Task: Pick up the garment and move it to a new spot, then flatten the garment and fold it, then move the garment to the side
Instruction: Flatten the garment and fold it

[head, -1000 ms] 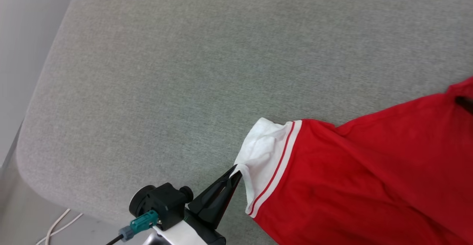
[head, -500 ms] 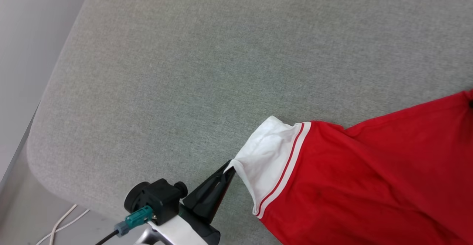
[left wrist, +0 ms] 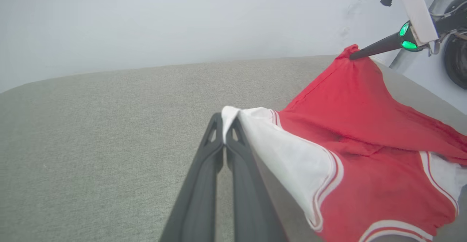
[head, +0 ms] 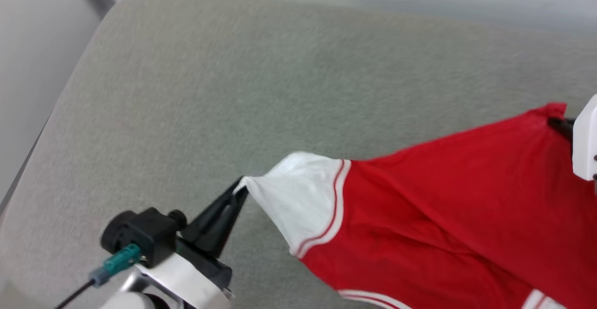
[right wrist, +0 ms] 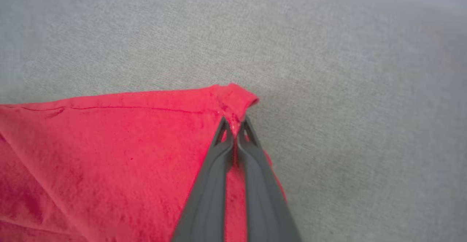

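Left hand (head: 239,188) is clamped tight on the tip of the white sleeve (head: 303,206), both fingers pinched together with cloth between them. Across the way, the right hand (right wrist: 236,127) is closed as well, nipping a red corner of the garment (head: 433,216); it looks like the hem, though the blur makes that hard to call. The red jersey is pulled taut between the two hands, over the near right part of the grey cloth-covered table (head: 186,90). Red-and-white striped trim runs along the sleeve seam and low on the jersey.
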You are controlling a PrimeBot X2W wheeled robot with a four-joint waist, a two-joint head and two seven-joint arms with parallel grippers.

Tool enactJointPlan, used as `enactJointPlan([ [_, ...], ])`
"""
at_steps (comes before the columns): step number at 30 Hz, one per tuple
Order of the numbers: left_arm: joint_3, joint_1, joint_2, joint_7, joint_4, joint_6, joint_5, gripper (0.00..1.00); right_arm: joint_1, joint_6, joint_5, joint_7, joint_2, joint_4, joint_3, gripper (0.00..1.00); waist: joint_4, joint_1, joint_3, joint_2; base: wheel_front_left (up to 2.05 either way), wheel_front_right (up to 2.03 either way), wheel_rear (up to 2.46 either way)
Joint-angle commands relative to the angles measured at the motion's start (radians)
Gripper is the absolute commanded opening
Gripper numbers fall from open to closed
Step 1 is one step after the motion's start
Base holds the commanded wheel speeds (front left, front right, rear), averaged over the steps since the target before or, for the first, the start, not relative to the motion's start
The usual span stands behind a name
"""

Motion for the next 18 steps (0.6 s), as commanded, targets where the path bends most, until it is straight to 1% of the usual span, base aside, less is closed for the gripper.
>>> enactJointPlan([
  [1,0.018,-0.011,0.016,0.004,-0.016,0.009,0.002,0.0,-0.009,0.0,0.013,-0.018,-0.012,-0.023,0.003,0.0,-0.069,-0.0001,-0.076,0.0,0.0,0.0,0.0],
  [6,0.075,-0.032,0.068,0.021,-0.07,0.037,-0.005,0.0,0.003,0.0,0.048,-0.051,-0.028,-0.107,-0.007,0.0,-0.122,-0.0001,-0.147,0.0,0.0,0.0,0.0],
  [10,0.138,-0.046,0.114,0.028,-0.123,0.063,-0.017,0.0,0.007,0.0,0.066,-0.071,-0.026,-0.182,-0.023,0.0,-0.164,-0.0001,-0.19,0.0,0.0,0.0,0.0],
  [14,0.201,-0.065,0.17,0.042,-0.174,0.086,-0.015,0.0,0.0,0.0,0.085,-0.096,0.007,-0.263,-0.057,0.0,-0.208,-0.0001,-0.215,0.0,0.0,0.0,0.0],
  [18,0.255,-0.097,0.214,0.052,-0.211,0.094,-0.026,0.0,-0.003,0.0,0.093,-0.114,0.051,-0.339,-0.087,0.0,-0.245,-0.0001,-0.228,0.0,0.0,0.0,0.0],
])
